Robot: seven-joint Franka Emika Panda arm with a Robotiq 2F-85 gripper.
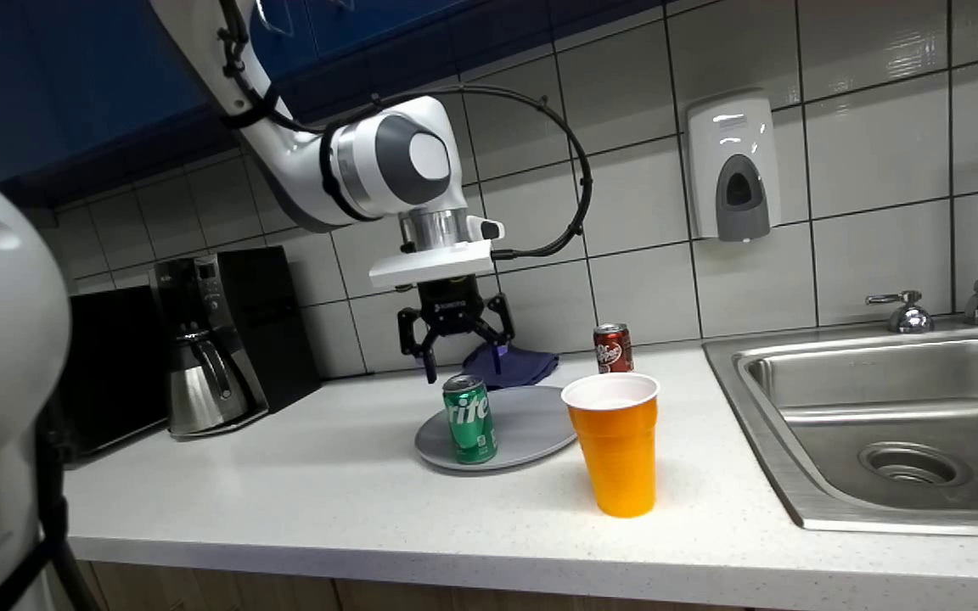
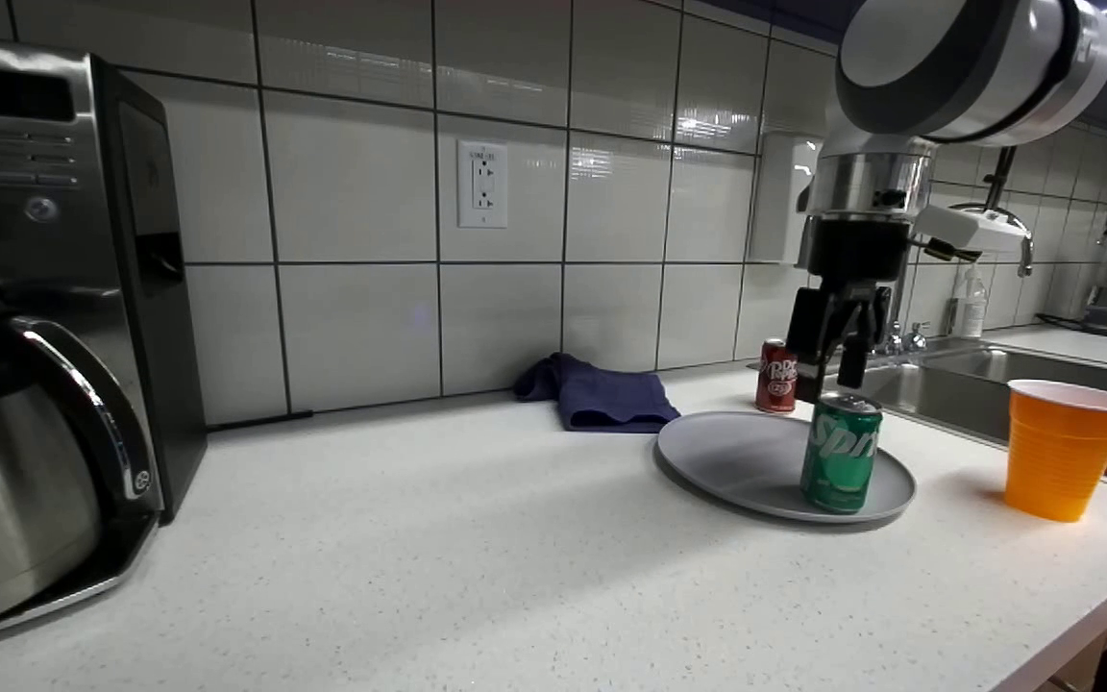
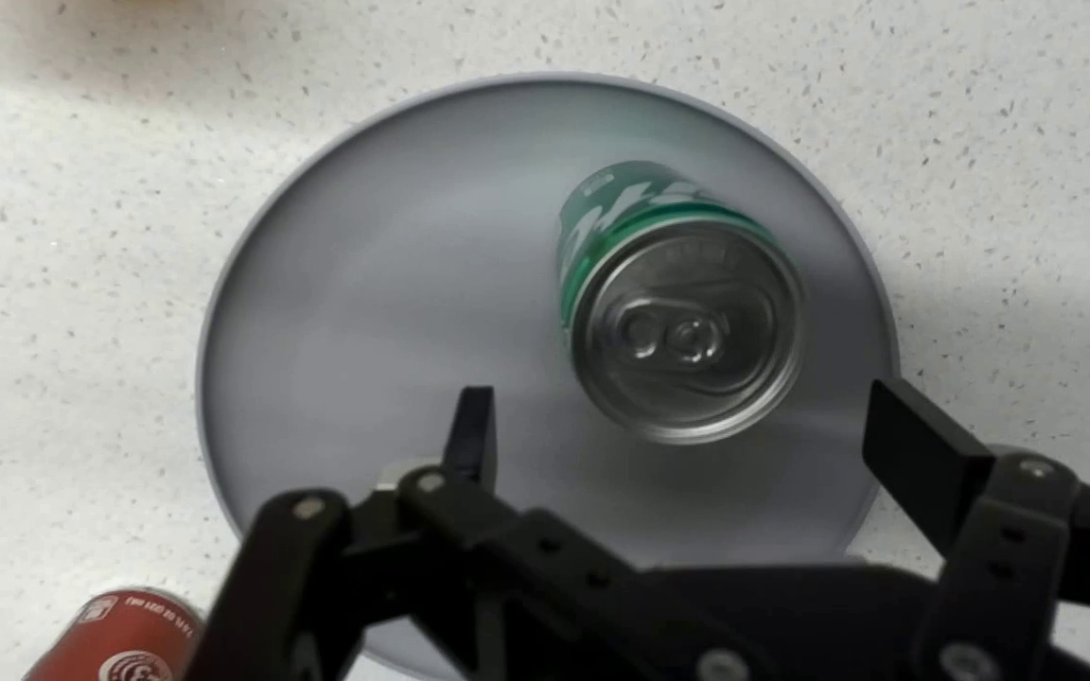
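Ctr. point(image 2: 419, 538): Sprite can point(image 3: 682, 307) shows clear pull-tab point(image 3: 668, 333) only in wrist vw.

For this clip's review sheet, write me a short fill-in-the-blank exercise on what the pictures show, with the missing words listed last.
The Sprite can stands upright on the round gray ____.
The gripper, holding nothing, has its jaws ____.
The cup is white inside and ____ outside.
The Dr Pepper can, near the tiled wall, is mostly ____ in color.

Missing words: plate; open; orange; red.
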